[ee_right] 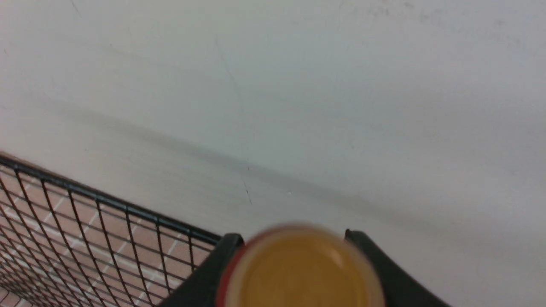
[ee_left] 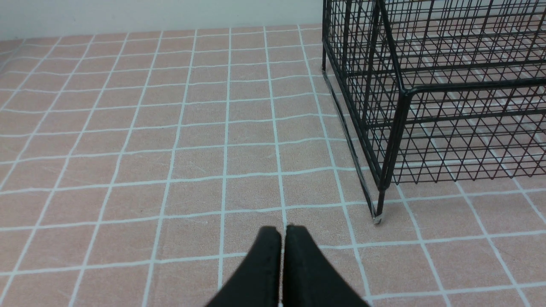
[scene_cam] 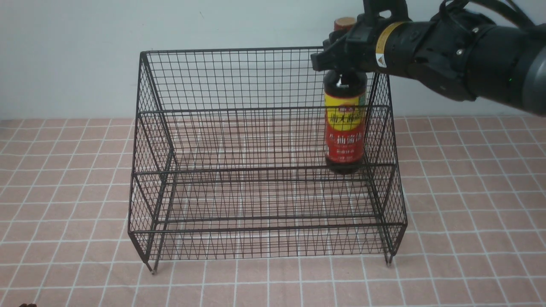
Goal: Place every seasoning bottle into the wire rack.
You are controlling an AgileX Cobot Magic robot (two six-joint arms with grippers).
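The seasoning bottle [scene_cam: 344, 128], dark with a yellow-and-red label, stands upright on the top tier at the right end of the black wire rack [scene_cam: 230, 50]. My right gripper [scene_cam: 337, 59] reaches in from the right and sits around the bottle's neck, just under the cap. In the right wrist view the blurred cap [ee_right: 298, 268] fills the space between the fingers of that gripper [ee_right: 290, 234], hiding the neck and any contact with it. My left gripper [ee_left: 283, 228] is shut and empty, low over the tiled cloth near the rack's left front leg [ee_left: 377, 213].
The rack [ee_left: 469, 85] stands on a pink tiled cloth [scene_cam: 64, 192], close to a pale wall [scene_cam: 85, 51] behind it. Its top rim [ee_right: 111, 204] runs under my right wrist. The right arm [scene_cam: 469, 47] hangs over the rack's right side.
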